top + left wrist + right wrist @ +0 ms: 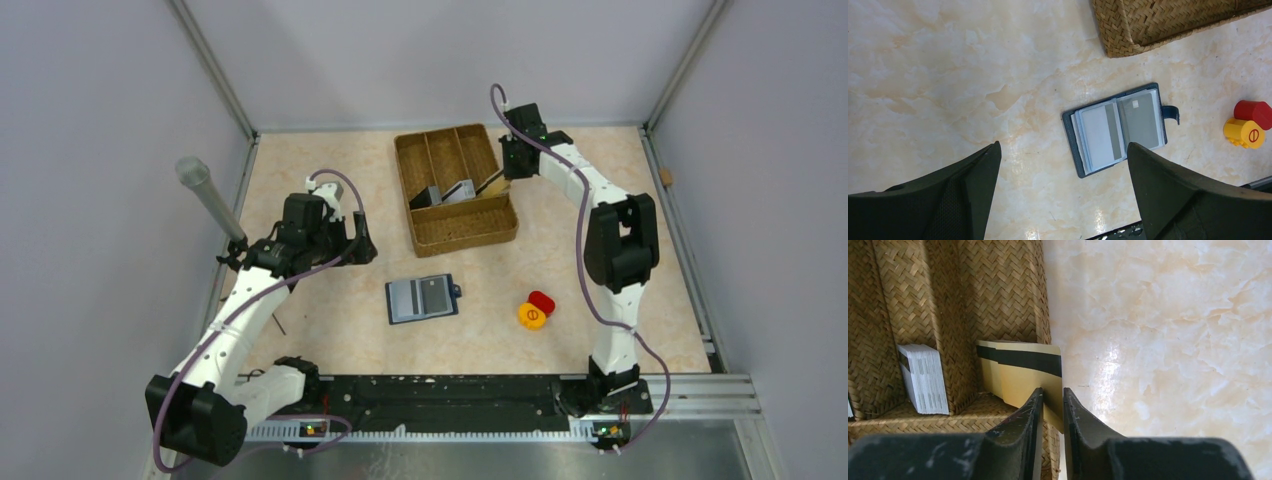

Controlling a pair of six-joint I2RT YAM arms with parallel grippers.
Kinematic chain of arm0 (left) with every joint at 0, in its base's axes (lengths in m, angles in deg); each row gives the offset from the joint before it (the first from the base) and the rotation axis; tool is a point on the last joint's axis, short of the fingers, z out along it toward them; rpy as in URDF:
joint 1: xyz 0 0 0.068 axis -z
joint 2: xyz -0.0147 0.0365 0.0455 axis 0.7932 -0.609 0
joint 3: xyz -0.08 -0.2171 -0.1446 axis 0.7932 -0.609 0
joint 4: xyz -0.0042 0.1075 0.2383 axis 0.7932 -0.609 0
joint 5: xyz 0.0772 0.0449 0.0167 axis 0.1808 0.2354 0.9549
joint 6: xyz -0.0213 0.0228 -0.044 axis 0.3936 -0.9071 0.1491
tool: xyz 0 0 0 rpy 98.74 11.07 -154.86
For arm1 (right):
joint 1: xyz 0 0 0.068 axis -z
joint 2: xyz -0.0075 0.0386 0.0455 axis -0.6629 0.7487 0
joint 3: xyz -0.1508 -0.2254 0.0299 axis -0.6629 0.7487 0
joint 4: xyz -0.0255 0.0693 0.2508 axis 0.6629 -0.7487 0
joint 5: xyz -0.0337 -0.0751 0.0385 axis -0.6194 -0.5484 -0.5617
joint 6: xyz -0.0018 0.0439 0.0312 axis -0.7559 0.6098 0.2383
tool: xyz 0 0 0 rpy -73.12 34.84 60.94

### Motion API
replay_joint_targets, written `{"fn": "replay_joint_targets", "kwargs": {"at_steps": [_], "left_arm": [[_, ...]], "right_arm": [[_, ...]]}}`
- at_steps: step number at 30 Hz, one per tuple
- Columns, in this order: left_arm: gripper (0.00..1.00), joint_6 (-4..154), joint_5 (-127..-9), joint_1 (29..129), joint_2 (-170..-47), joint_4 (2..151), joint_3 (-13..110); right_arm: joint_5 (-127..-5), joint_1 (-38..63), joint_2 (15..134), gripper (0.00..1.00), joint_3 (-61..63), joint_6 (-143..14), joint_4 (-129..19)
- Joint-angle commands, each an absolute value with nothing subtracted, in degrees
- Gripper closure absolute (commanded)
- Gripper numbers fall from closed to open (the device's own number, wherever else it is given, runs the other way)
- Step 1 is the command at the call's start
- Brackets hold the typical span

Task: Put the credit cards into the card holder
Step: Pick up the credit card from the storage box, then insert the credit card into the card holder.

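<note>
Plastic this thin, we are judging, is handling light, stiff, slippery: our right gripper [1052, 396] is pinching a credit card [1020, 371] by its edge in the tray [998, 290], twelve o'clock from the card holder [422, 298]; our left gripper [1063, 148] is gaping wide.

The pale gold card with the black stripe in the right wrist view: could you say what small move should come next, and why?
Probably lift it straight up, clear of the walls. The right gripper is closed on the edge of the pale gold card with a black stripe, which sits partly inside the brown woven tray; the navy card holder lies open outside it.
</note>
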State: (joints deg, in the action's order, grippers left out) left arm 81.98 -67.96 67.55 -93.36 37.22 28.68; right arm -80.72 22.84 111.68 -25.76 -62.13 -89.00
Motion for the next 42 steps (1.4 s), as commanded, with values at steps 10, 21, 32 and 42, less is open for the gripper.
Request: {"fn": "replay_joint_targets", "kwargs": {"at_steps": [10, 21, 32, 42], "left_arm": [[0.01, 80.5, -69.0, 67.3, -92.2, 39.2, 28.2], [0.05, 75.2, -84.8, 68.8, -89.0, 44.6, 25.7], [0.07, 81.7, -105.6, 80.7, -86.3, 59.7, 21.9], [0.25, 82.0, -107.4, 89.5, -92.6, 58.5, 24.0]], "right_arm": [[-73.9, 23.5, 105.2, 1.00, -24.4, -61.1, -86.7], [-62.0, 21.3, 84.4, 1.00, -8.3, -59.5, -84.1], [-28.0, 12.8, 66.5, 1.00, 12.6, -55.3, -77.2], [-16.0, 3.7, 66.0, 1.00, 18.5, -52.9, -67.9]]}}
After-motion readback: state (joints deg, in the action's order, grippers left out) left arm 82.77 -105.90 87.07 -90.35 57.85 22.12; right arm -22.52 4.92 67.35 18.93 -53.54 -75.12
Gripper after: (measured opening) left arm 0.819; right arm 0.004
